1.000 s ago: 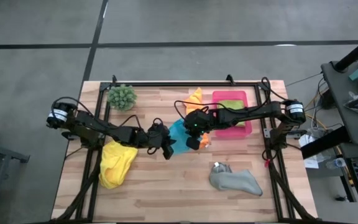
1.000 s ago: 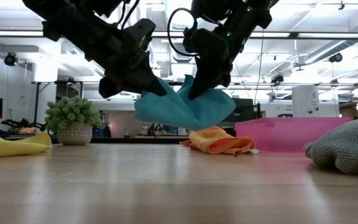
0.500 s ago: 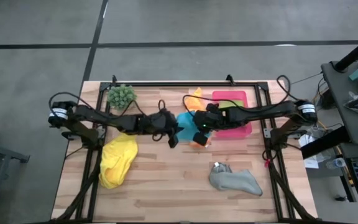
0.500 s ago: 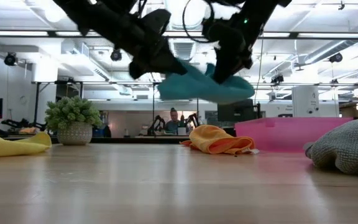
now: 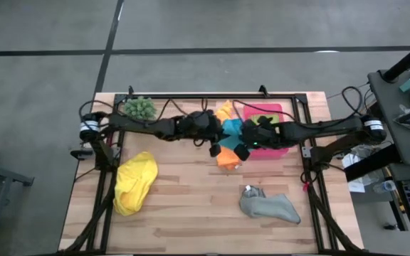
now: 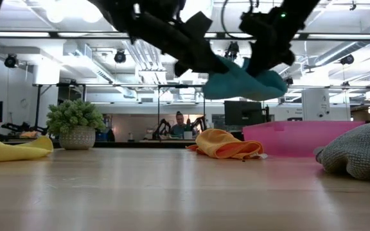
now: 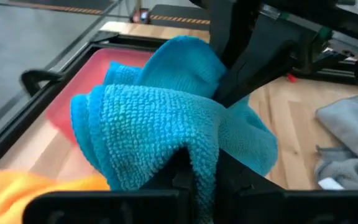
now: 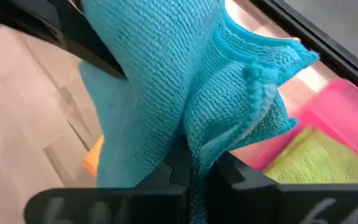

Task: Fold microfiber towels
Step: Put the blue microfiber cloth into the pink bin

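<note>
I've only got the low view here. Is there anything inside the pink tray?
Observer: Yes, a green towel lies in the tray.
Operator: Where over the table is the blue one?
Observer: The blue towel hangs above the orange towel, just beside the tray.
Operator: How is it gripped?
Observer: The left pincer and the right pincer are each shut on a bunched fold.

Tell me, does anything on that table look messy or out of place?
Mostly unfolded cloths: the yellow towel and grey towel lie crumpled on the table, and the orange towel is bunched beside the pink tray. The left claw and right claw hold the blue towel aloft.
</note>
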